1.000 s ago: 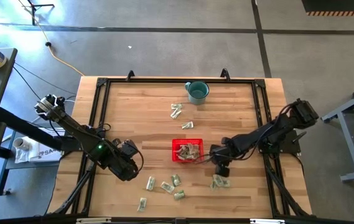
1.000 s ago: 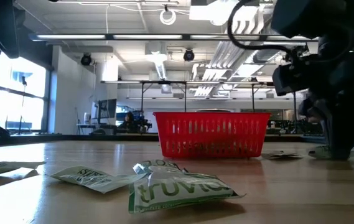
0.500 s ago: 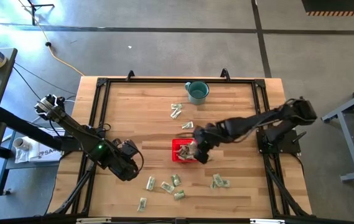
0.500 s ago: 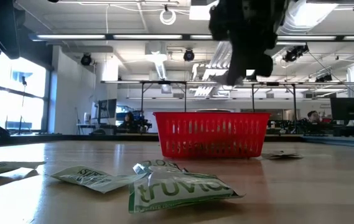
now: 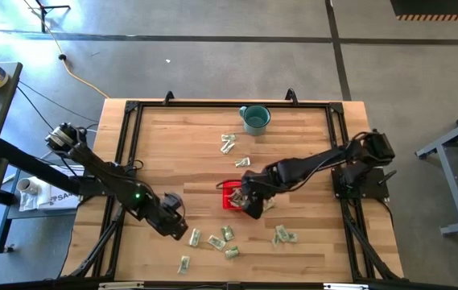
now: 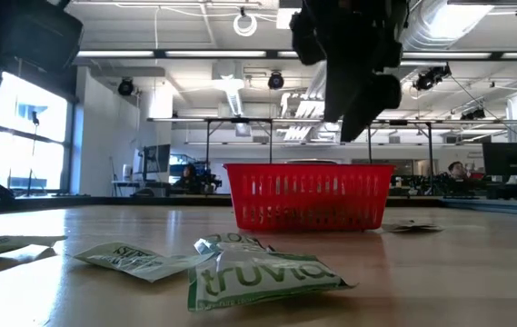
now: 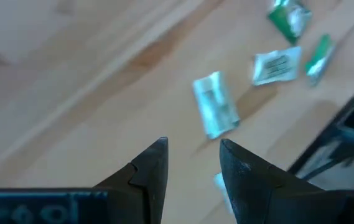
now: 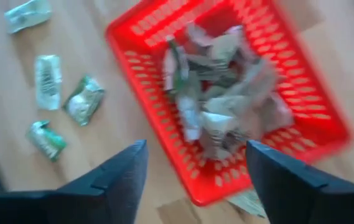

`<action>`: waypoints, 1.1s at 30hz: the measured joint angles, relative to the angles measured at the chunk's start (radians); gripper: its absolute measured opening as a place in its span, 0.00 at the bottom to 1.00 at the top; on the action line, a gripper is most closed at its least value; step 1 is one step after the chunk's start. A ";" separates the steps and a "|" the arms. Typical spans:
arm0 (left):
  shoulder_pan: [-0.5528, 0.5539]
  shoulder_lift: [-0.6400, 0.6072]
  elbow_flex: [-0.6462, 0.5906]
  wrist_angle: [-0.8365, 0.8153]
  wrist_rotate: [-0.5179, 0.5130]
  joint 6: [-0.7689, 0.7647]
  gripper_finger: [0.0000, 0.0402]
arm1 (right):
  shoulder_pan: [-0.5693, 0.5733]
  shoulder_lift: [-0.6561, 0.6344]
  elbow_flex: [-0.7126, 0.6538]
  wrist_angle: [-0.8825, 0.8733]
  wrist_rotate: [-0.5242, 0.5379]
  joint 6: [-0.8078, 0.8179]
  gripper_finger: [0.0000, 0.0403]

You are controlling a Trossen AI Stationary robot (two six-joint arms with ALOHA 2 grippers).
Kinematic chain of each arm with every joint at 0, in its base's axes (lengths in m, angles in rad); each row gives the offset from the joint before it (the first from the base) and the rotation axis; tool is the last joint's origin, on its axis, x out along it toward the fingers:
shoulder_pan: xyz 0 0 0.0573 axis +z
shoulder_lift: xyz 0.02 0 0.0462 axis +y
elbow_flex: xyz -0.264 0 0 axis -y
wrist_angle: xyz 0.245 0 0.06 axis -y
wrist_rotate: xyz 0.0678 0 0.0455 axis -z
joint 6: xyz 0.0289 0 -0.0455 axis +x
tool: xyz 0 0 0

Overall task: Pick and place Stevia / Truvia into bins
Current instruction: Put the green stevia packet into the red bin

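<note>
The red basket [image 8: 270,74] stands mid-table and holds several Stevia / Truvia packets [image 8: 226,93]. My right gripper [image 8: 195,155] hangs open above the basket's near side [image 5: 230,192], with nothing between its fingers; in the low view it [image 6: 353,100] is clear above the basket's rim [image 6: 309,167]. Loose packets [image 5: 216,240] lie flat on the wood near the front edge, a small cluster to the right. My left gripper [image 5: 176,225] hovers open just left of them, and several packets lie beyond its fingers [image 7: 192,149].
A teal mug [image 5: 254,119] stands at the far edge, with a few packets [image 5: 228,143] between it and the basket. A black frame rail [image 5: 124,161] runs round the tabletop. More packets [image 6: 258,272] lie close to the low camera.
My right gripper has risen from the table right of the basket and gone toward the left edge, ending over the basket. My left gripper has shifted a little toward the near edge and the loose packets.
</note>
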 joint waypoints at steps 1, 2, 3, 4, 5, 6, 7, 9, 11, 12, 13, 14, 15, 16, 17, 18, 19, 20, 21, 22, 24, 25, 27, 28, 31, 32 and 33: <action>-0.005 0.006 -0.006 0.025 0.000 -0.008 0.44 | 0.014 0.000 0.014 -0.029 0.036 0.021 0.67; -0.014 0.014 -0.006 0.043 -0.003 -0.012 0.44 | 0.031 0.000 0.027 -0.059 0.073 0.046 0.69; -0.023 0.027 -0.002 0.063 -0.011 -0.026 0.44 | 0.049 0.000 0.040 -0.092 0.109 0.073 0.69; -0.033 0.043 0.006 0.064 -0.025 -0.051 0.44 | 0.067 0.000 0.051 -0.125 0.143 0.099 0.70; -0.044 0.059 0.013 0.056 -0.044 -0.080 0.44 | 0.085 0.000 0.059 -0.153 0.180 0.134 0.70; -0.054 0.075 0.020 0.043 -0.064 -0.108 0.44 | 0.106 -0.001 0.065 -0.175 0.216 0.175 0.70; -0.063 0.095 0.029 0.042 -0.085 -0.132 0.44 | 0.126 -0.001 0.070 -0.198 0.248 0.216 0.70; -0.074 0.142 0.047 0.055 -0.100 -0.172 0.44 | 0.163 -0.001 0.076 -0.251 0.289 0.299 0.70; -0.085 0.190 0.065 0.047 -0.099 -0.189 0.44 | 0.196 -0.001 0.075 -0.281 0.306 0.377 0.70; -0.087 0.214 0.078 0.054 -0.096 -0.190 0.44 | 0.211 -0.001 0.075 -0.292 0.312 0.410 0.70; -0.088 0.236 0.090 0.058 -0.091 -0.190 0.44 | 0.224 -0.001 0.075 -0.302 0.317 0.439 0.71; -0.088 0.255 0.099 0.058 -0.079 -0.190 0.45 | 0.236 -0.001 0.075 -0.309 0.321 0.461 0.71; -0.086 0.273 0.107 0.057 -0.070 -0.191 0.46 | 0.247 -0.001 0.075 -0.315 0.324 0.484 0.71; -0.086 0.290 0.116 0.053 -0.068 -0.191 0.48 | 0.256 -0.001 0.075 -0.317 0.326 0.505 0.71; -0.085 0.302 0.123 0.053 -0.068 -0.191 0.49 | 0.264 -0.001 0.075 -0.317 0.327 0.521 0.71; -0.084 0.311 0.133 0.051 -0.071 -0.191 0.52 | 0.270 -0.001 0.075 -0.319 0.329 0.533 0.71; -0.084 0.318 0.144 0.054 -0.074 -0.191 0.55 | 0.275 -0.001 0.075 -0.320 0.330 0.544 0.71; -0.085 0.325 0.153 0.059 -0.079 -0.191 0.58 | 0.278 -0.001 0.075 -0.321 0.331 0.551 0.71; -0.085 0.329 0.158 0.061 -0.084 -0.191 0.61 | 0.280 -0.001 0.075 -0.321 0.331 0.554 0.71; -0.085 0.332 0.161 0.056 -0.095 -0.191 0.64 | 0.281 -0.001 0.075 -0.322 0.332 0.558 0.71; -0.085 0.344 0.169 0.063 -0.100 -0.191 0.70 | 0.281 -0.001 0.075 -0.322 0.332 0.561 0.71; -0.085 0.348 0.172 0.062 -0.103 -0.191 0.73 | 0.280 -0.001 0.075 -0.322 0.333 0.560 0.71; -0.085 0.362 0.172 0.064 -0.106 -0.191 0.78 | 0.280 -0.001 0.075 -0.322 0.337 0.560 0.71; -0.085 0.374 0.172 0.072 -0.106 -0.194 0.79 | 0.280 -0.001 0.075 -0.321 0.340 0.559 0.71; -0.085 0.399 0.183 0.078 -0.115 -0.194 0.80 | 0.276 -0.001 0.075 -0.323 0.345 0.558 0.71; -0.085 0.411 0.195 0.066 -0.116 -0.192 0.79 | 0.275 -0.001 0.075 -0.323 0.344 0.556 0.71; -0.086 0.423 0.215 0.041 -0.120 -0.189 0.78 | 0.273 -0.001 0.075 -0.324 0.345 0.556 0.71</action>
